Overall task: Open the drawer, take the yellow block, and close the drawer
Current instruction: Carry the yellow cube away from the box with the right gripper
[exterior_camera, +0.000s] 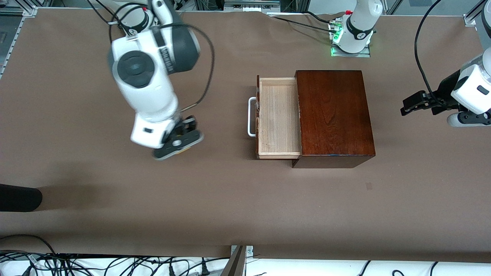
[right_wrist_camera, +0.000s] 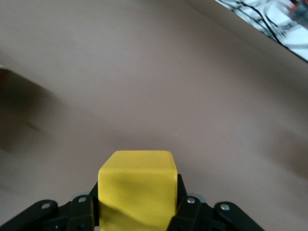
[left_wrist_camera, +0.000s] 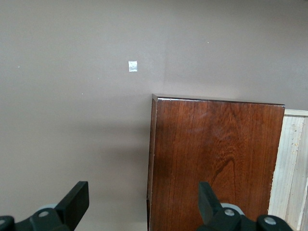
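Over bare worktop point(exterior_camera: 76, 172) toward the right arm's end, the yellow block point(right_wrist_camera: 137, 190) is pinched on two flat faces by the right tool point(exterior_camera: 180, 140); it looks light and rigid. The drawer point(exterior_camera: 278, 117) stands open, emptied. The waiting left tool point(left_wrist_camera: 139, 207) is spread beside the mahogany box point(exterior_camera: 333, 115).

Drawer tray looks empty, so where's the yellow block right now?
The yellow block is clamped in the right tool, over bare table toward the right arm's end, well clear of the open drawer; only the right wrist view shows it clearly.
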You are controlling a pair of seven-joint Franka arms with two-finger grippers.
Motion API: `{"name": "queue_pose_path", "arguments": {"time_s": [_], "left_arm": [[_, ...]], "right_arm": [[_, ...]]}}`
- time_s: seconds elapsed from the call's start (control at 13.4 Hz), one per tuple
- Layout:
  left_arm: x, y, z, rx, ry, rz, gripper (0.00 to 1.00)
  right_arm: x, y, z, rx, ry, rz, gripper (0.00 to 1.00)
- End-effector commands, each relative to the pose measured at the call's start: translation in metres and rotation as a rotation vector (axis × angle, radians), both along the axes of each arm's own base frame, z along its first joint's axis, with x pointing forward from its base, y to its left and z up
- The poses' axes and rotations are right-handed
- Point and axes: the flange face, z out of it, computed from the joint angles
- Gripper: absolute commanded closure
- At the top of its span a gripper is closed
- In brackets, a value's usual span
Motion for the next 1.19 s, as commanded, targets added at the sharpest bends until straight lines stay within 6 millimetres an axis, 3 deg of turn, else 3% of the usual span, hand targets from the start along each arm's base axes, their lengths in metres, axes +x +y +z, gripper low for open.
{"name": "queue_pose_path", "arguments": {"time_s": [0.0, 0.22, 0.45, 0.75, 1.12], "left_arm": [[0.004, -0.016, 0.01, -0.019, -0.01, -0.001, 0.0], [0.003, -0.068, 0.017, -0.013, 0.008, 0.034, 0.0], [-0.001, -0.116, 0.011, -0.009, 0.036, 0.097, 0.0], [-0.017, -0.208, -0.02, 0.025, 0.101, 0.199, 0.0], [-0.037, -0.335, -0.053, 0.069, 0.132, 0.358, 0.0]], "right_arm": [[-0.013, -0.055, -0.013, 0.03, 0.027, -0.079, 1.0], [-0.015, -0.116, -0.045, 0.039, 0.012, -0.164, 1.0], [-0.027, -0.175, -0.08, 0.05, -0.002, -0.251, 1.0], [-0.046, -0.224, -0.129, 0.05, -0.036, -0.323, 1.0], [-0.063, -0.26, -0.165, 0.145, -0.031, -0.392, 1.0]]}}
